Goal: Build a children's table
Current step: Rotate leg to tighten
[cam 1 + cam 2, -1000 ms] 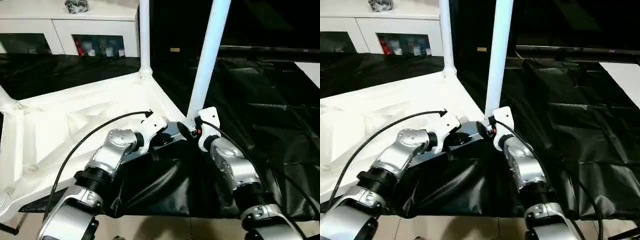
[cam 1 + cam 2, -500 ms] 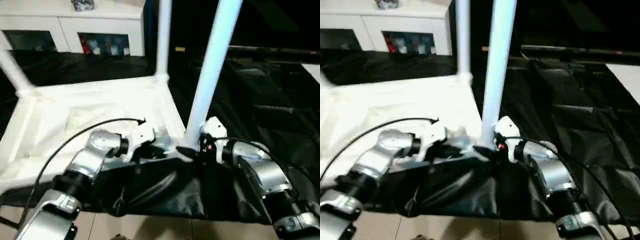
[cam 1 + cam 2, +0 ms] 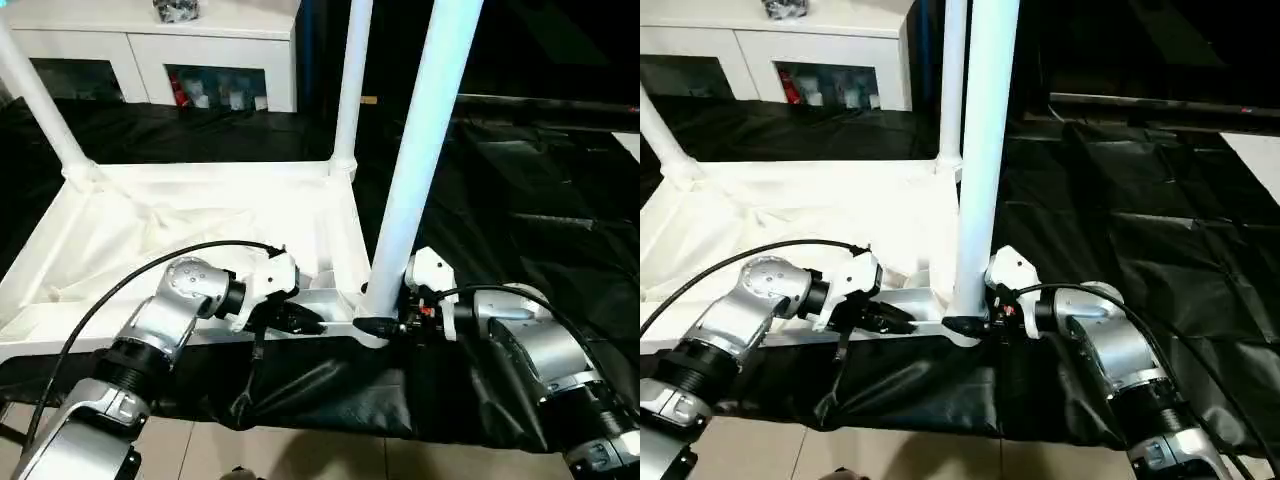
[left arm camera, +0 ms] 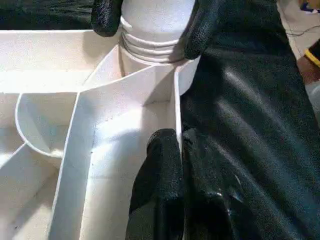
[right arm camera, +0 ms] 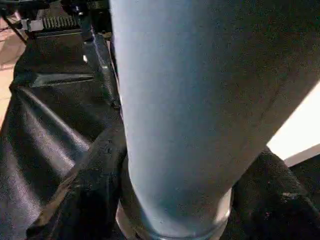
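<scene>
Children's table (image 3: 200,215) legs run out of view; left claw (image 4: 167,165) pinches its rim, right claw (image 3: 385,325) clasps the near leg (image 3: 420,150).

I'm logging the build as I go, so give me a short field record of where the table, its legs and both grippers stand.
table top: upside down, on black sheet
legs standing in corners: three
near leg: upright, base at near corner socket
right gripper: fingers around near leg's base
left gripper: shut on the top's rim wall
background: white cabinet
</scene>
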Available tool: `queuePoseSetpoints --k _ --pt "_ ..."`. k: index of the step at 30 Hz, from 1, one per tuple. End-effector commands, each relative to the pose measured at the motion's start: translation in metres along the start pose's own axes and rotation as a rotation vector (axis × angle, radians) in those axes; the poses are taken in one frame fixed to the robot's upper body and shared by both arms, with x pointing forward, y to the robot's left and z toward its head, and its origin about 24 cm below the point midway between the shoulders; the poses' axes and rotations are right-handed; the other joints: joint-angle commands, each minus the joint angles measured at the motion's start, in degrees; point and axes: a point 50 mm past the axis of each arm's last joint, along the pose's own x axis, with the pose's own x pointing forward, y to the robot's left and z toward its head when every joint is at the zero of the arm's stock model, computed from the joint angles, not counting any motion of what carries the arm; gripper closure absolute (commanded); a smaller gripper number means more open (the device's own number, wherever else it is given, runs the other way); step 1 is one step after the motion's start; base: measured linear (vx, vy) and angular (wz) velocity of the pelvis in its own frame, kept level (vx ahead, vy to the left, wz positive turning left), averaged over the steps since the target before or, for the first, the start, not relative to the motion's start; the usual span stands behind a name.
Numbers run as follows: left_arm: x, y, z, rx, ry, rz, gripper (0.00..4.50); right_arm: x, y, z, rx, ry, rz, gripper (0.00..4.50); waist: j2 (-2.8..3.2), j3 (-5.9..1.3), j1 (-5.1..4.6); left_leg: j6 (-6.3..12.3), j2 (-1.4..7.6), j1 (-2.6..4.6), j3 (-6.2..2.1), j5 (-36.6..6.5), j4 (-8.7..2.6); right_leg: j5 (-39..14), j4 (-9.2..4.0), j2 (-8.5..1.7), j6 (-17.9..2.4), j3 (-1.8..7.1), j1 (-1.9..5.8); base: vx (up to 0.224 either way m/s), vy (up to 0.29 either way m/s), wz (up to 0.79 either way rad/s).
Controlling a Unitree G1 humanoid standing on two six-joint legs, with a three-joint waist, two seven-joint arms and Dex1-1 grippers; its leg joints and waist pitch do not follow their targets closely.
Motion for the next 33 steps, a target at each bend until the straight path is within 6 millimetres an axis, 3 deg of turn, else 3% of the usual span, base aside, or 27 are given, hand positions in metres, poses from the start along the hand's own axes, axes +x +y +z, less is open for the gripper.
queuePoseSetpoints --k 1,4,5,8,9,10,11,16,17,22,24,27,33 --pt "0.004 0.013 0.015 0.026 -0.028 0.117 4.5 0.013 0.008 0.003 0.001 -0.013 0.021 1.88 -0.49 -3.71 -0.21 2.15 1.06 0.78 0.3 -12.3 -3.81 -15.19 -4.62 -3.1 -11.83 2.45 2.65 0.0 0.0 0.0" --pt "0.01 0.016 0.017 0.009 -0.043 0.175 4.5 0.02 0.001 0.001 0.032 -0.022 -0.108 1.88 -0.6 -3.6 -0.18 1.2 0.92 0.61 0.13 -12.82 -4.02 -18.7 -4.85 -3.18 -10.31 2.3 2.7 0.0 0.0 0.0" --pt "0.019 0.019 0.02 -0.016 -0.057 0.239 4.5 0.03 -0.008 -0.003 0.1 -0.038 -0.288 1.88 -0.71 -3.66 -0.37 0.55 0.94 0.52 0.1 -12.14 -4.05 -18.95 -4.77 -3.2 -9.75 2.39 2.5 0.0 0.0 0.0" --pt "0.034 0.021 0.026 -0.045 -0.072 0.299 4.5 0.043 -0.013 -0.005 0.198 -0.069 -0.444 1.88 -0.6 -3.71 -1.17 -0.39 0.85 0.43 -0.13 -12.89 -4.25 -19.21 -4.83 -3.15 -9.45 2.23 2.6 0.0 0.0 0.0" --pt "0.042 0.021 0.029 -0.06 -0.08 0.322 4.5 0.051 -0.014 -0.004 0.236 -0.084 -0.494 1.88 -0.89 -3.75 -1.61 -0.37 0.78 0.41 -0.14 -13.14 -4.18 -18.75 -4.79 -3.06 -9.61 2.24 2.66 0.0 0.0 0.0" --pt "0.042 0.021 0.029 -0.06 -0.08 0.322 4.5 0.051 -0.014 -0.004 0.236 -0.084 -0.494 1.88 -0.74 -3.77 -1.67 -0.09 0.72 0.51 -0.04 -12.93 -4.09 -18.29 -4.9 -3.05 -9.69 2.34 2.5 0.0 0.0 0.0" --pt "0.053 0.022 0.034 -0.077 -0.092 0.364 4.5 0.063 -0.014 -0.001 0.277 -0.088 -0.579 1.88 -0.49 -3.75 -1.74 0.07 0.68 0.51 0.0 -12.82 -4.06 -17.84 -4.96 -3.03 -9.83 2.41 2.43 0.0 0.0 0.0" --pt "0.068 0.019 0.042 -0.068 -0.101 0.356 4.5 0.082 -0.011 0.01 0.254 -0.111 -0.604 1.88 -0.32 -3.77 -1.8 0.3 0.59 0.52 0.01 -13.62 -4.09 -17.52 -5.18 -3.03 -9.53 2.35 2.53 0.0 0.0 0.0" --pt "0.069 0.019 0.043 -0.065 -0.1 0.354 4.5 0.082 -0.012 0.011 0.256 -0.118 -0.61 1.32 -0.21 -3.78 -1.77 0.55 0.56 0.4 -0.05 -13.77 -4.12 -17.4 -5.09 -3.01 -9.46 2.34 2.67 0.0 0.0 0.0" --pt "0.06 0.018 0.04 -0.029 -0.093 0.32 4.5 0.072 -0.015 0.011 0.249 -0.14 -0.565 1.1 -0.23 -3.75 -1.84 0.98 0.67 0.38 -0.11 -14.46 -4.26 -17.44 -5.14 -2.97 -9.48 2.3 2.69 0.0 0.0 0.0" --pt "0.055 0.017 0.038 -0.011 -0.09 0.289 4.5 0.065 -0.016 0.009 0.219 -0.128 -0.539 0.72 -0.22 -3.82 -1.91 1.17 0.68 0.39 -0.06 -14.13 -4.19 -16.13 -5.03 -2.93 -9.88 2.34 2.75 0.0 0.0 0.0" --pt "0.046 0.013 0.033 0.037 -0.084 0.221 4.5 0.05 -0.017 0.002 0.152 -0.08 -0.469 0.67 -0.46 -3.94 -1.94 1.91 0.68 0.15 -0.08 -12.61 -4.09 -13.87 -4.74 -2.97 -10.43 2.32 3.06 0.0 0.0 0.0" --pt "0.029 0.008 0.027 0.062 -0.083 0.1 4.5 0.023 -0.01 0.001 0.075 -0.054 -0.261 0.67 -0.33 -4.11 -1.48 4.16 0.96 0.17 0.14 -9.95 -3.77 -6.59 -3.88 -2.91 -13.37 2.37 3.26 0.0 0.0 0.0"
